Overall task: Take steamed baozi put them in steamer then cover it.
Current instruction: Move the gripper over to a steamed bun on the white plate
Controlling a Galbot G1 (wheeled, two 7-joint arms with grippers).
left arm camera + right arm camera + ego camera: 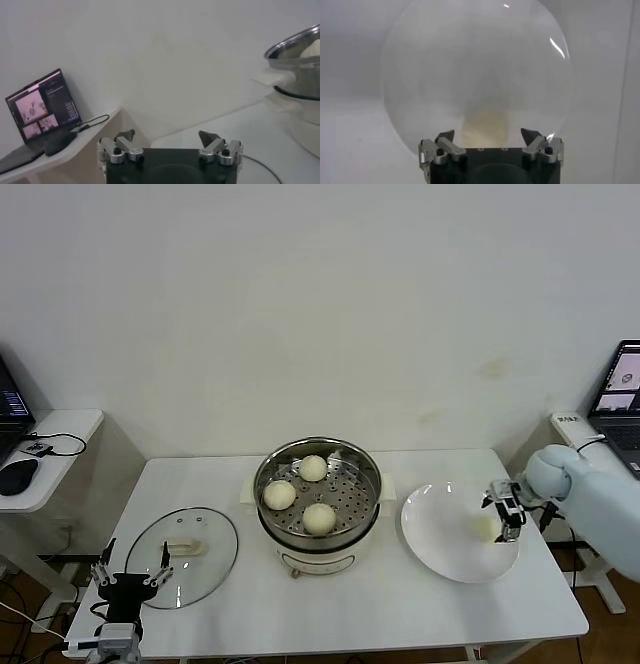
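The steamer (318, 502) stands at the table's middle with three baozi (313, 468) on its perforated tray. A fourth baozi (486, 527) lies on the right part of the white plate (445, 536). My right gripper (505, 514) is open just over that baozi's right side. In the right wrist view the baozi (485, 126) sits just ahead of and between the open fingertips of this gripper (489, 134). The glass cover (183, 557) lies flat at front left. My left gripper (131, 569) is open and empty at the cover's near left edge. It also shows in the left wrist view (167, 136).
A side table at the left holds a laptop (42, 107) and a mouse (15, 476). Another laptop (622, 399) stands on a table at the right. The steamer's rim (300, 50) shows at the side of the left wrist view.
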